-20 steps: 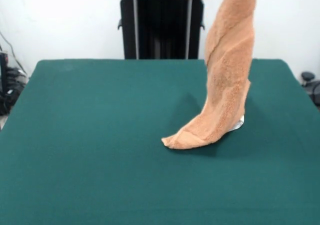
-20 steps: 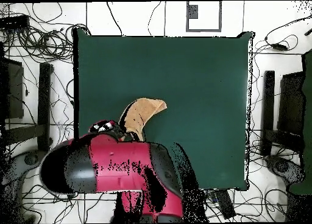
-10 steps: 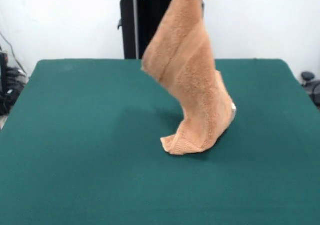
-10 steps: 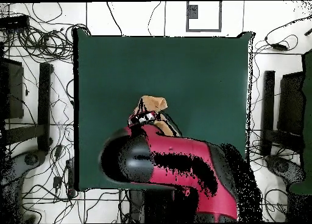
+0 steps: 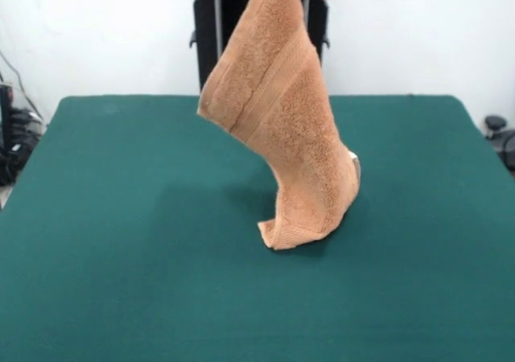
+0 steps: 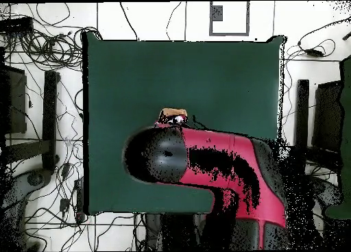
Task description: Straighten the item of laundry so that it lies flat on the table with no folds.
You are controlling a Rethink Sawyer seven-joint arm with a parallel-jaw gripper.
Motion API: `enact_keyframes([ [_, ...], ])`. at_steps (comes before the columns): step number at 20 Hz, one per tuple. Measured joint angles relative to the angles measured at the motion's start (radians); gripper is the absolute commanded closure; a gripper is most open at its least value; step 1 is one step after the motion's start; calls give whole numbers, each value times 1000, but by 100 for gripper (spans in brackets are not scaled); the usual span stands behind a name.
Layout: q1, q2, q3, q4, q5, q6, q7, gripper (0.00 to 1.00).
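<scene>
The light orange-tan towel (image 5: 282, 129) hangs in a twisted column from above the top edge of the front view. Its lower end rests folded on the dark green table (image 5: 121, 217) right of centre. A woven border band runs slantwise across its upper part, and a small white tag (image 5: 354, 162) shows at its right edge. In the overhead view only a small strip of towel (image 6: 168, 113) shows beyond the red and black arm (image 6: 219, 170). The gripper (image 6: 179, 118) sits at the arm's tip above the towel and holds its top end up; the arm mostly hides it.
The black pedestal (image 5: 261, 32) stands behind the table's far edge. Cables and stands (image 6: 41, 51) lie on the floor around the table in the overhead view. The arm's bulk covers the table's near-base part in the overhead view.
The towel's held top end has moved left in the front view, from far right to above centre. Its lower end stays on the table. The arm has swung across in the overhead view.
</scene>
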Motion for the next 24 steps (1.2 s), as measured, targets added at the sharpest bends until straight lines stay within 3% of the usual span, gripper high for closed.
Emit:
enact_keyframes([
  [12,49,122,28,-297,-42,335,0,100],
  [24,64,237,58,-482,-59,379,0,100],
])
